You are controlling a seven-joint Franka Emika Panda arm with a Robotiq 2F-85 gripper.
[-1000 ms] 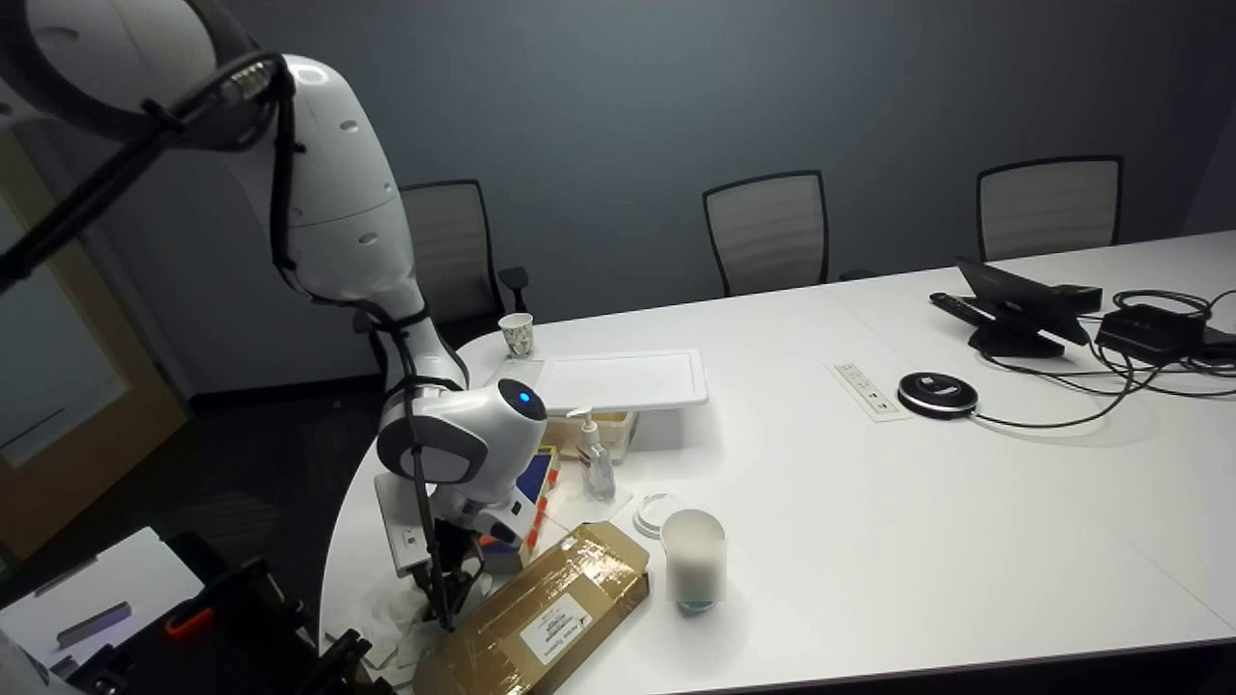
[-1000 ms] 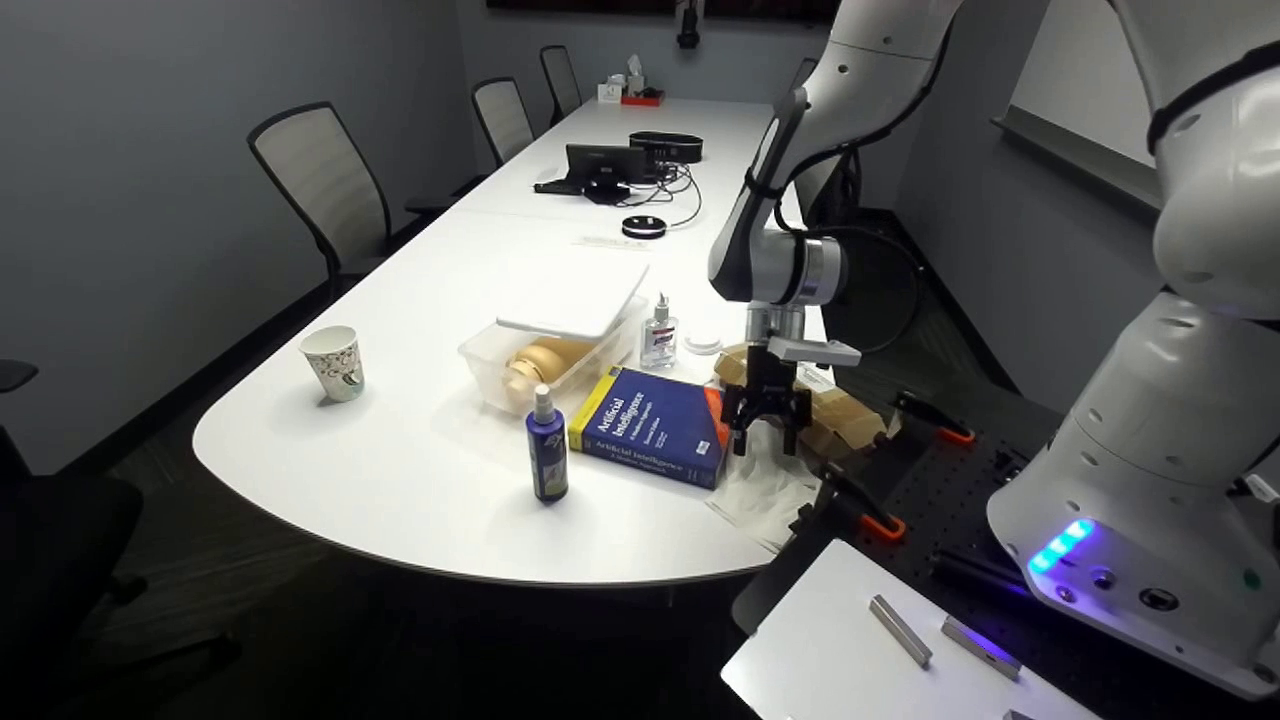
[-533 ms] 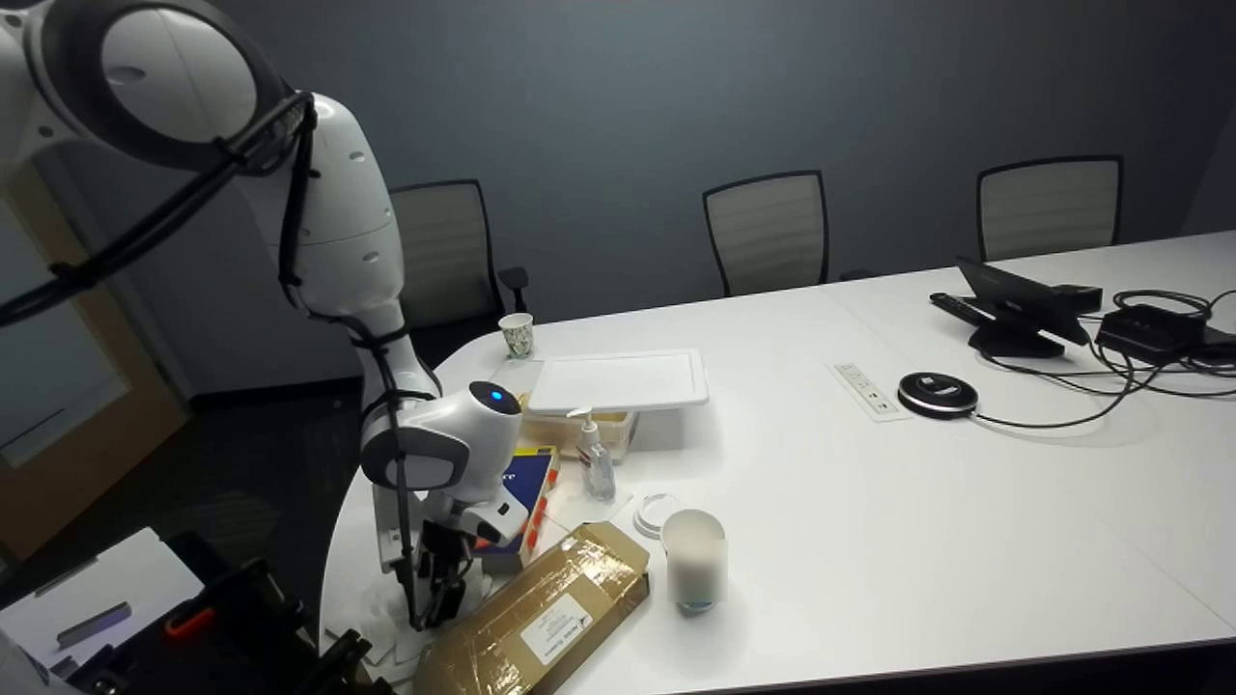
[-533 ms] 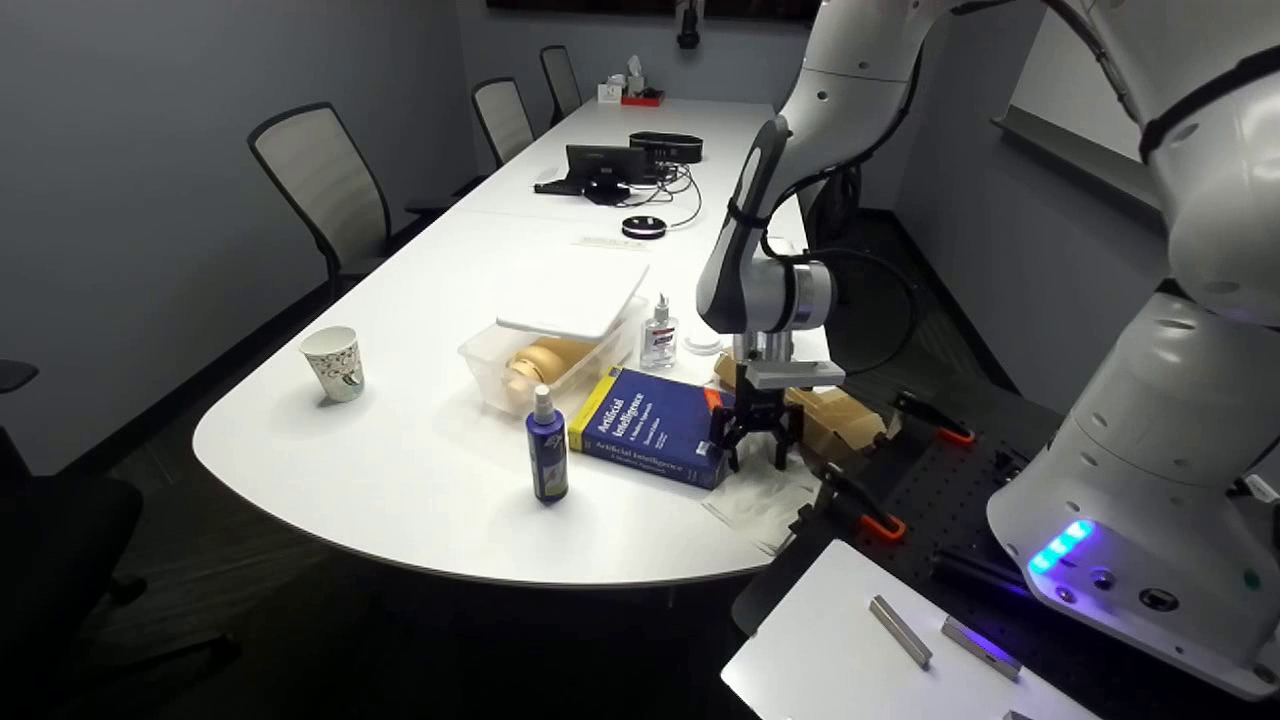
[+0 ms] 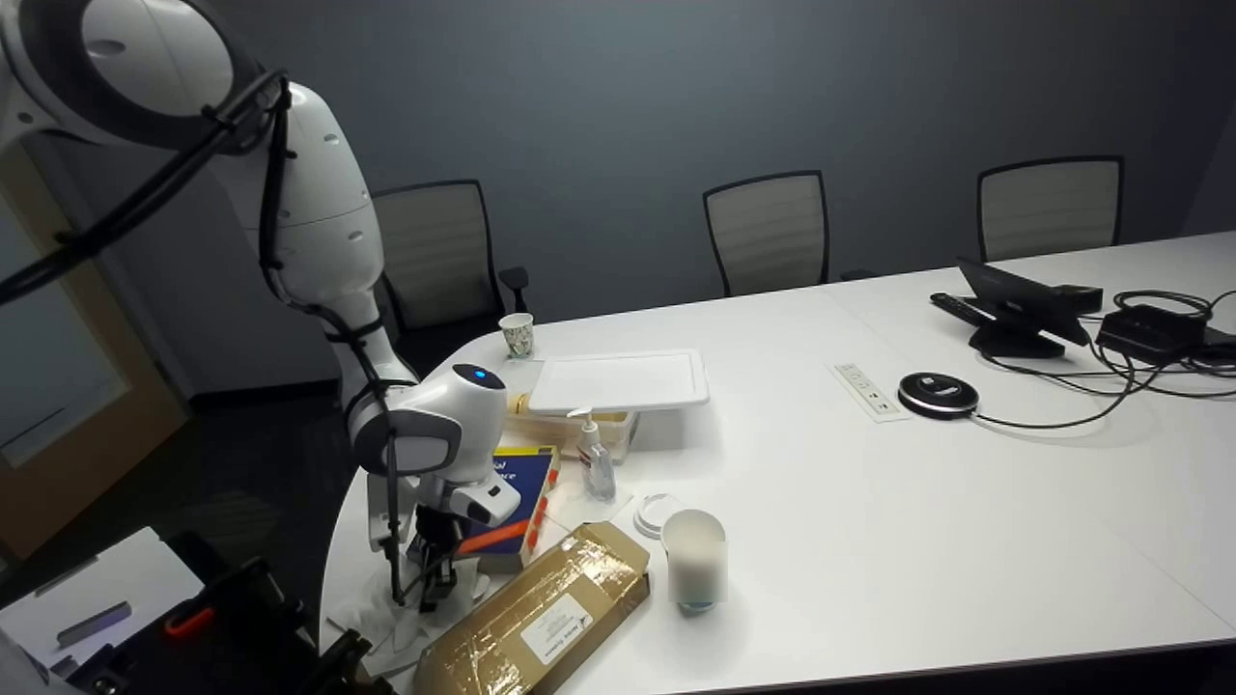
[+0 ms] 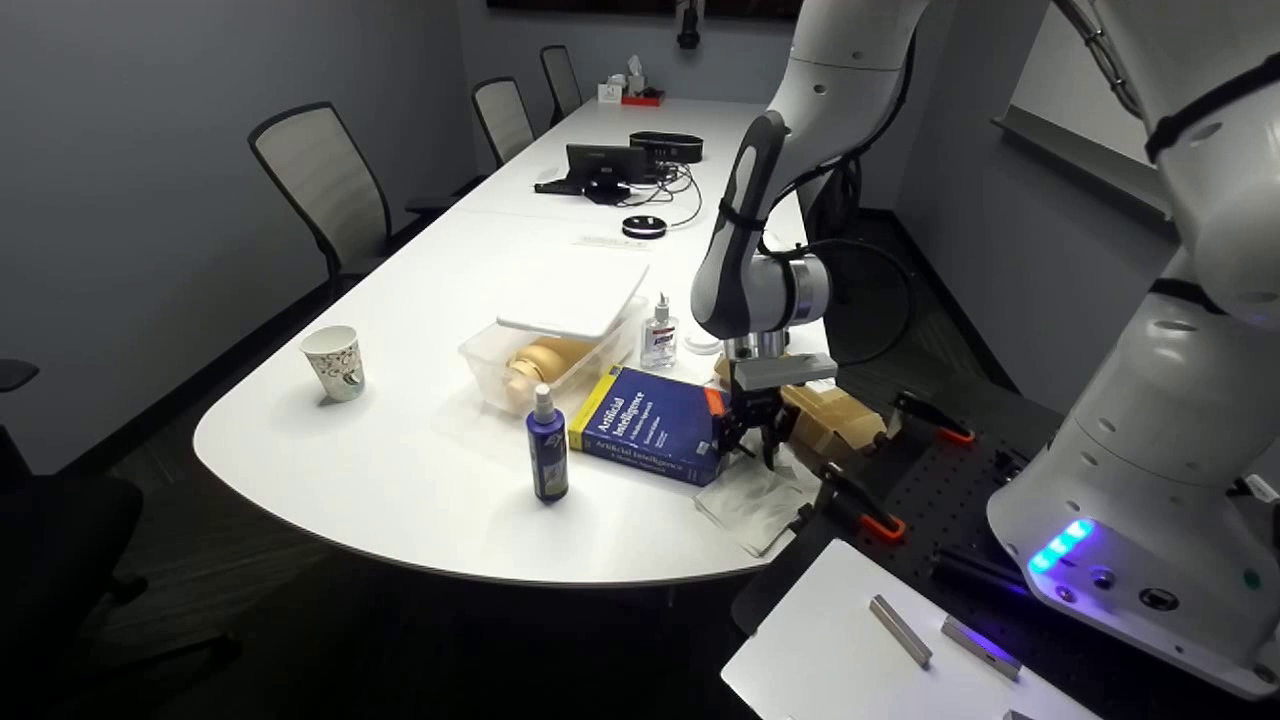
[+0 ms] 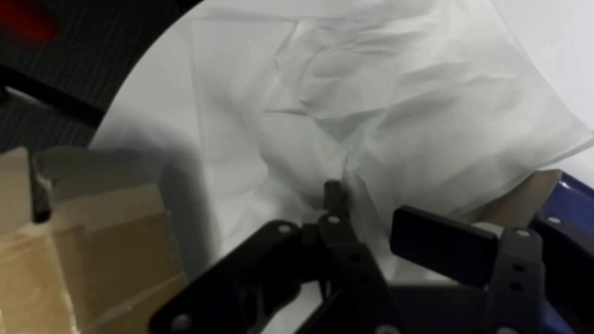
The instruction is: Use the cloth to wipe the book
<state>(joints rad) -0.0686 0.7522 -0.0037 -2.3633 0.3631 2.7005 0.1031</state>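
Book [image 6: 650,425], lying flat and cover up on the counter [image 6: 400,480], in both exterior views. A spray bottle [image 6: 547,450] stands upright near its yellow end. The cloth [image 6: 755,508] lies rumpled beside the orange-banded end, with the box [image 5: 536,613] near. End effector [image 7: 383,220]: fingers parted, cloth showing in the gap between them; contact with the cloth cannot be told.

1 patterned cup [image 6: 334,364], upright; 1 spray bottle [image 6: 548,455], upright; pump bottle [image 6: 659,340] just beside plastic tub [image 6: 484,367]; cardboard box [image 5: 537,616]
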